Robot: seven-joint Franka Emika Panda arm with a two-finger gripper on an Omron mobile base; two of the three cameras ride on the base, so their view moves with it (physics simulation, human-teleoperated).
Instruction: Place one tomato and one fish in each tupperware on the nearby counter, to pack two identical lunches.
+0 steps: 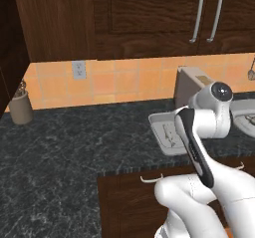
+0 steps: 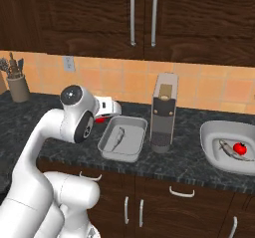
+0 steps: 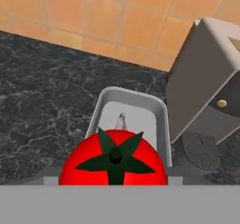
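End effector [image 2: 102, 116] closed on tomato [image 3: 114, 159], beside left rim of grey tray [image 2: 136, 147] holding fish [image 2: 116, 137] on bench [image 2: 60, 147]. Step: second lunch. Next: centre over tray, release.

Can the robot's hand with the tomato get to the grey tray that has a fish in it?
Probably yes. The gripper holds the tomato just short of the grey tray, whose open top shows nothing over the fish; the coffee machine stands beside it.
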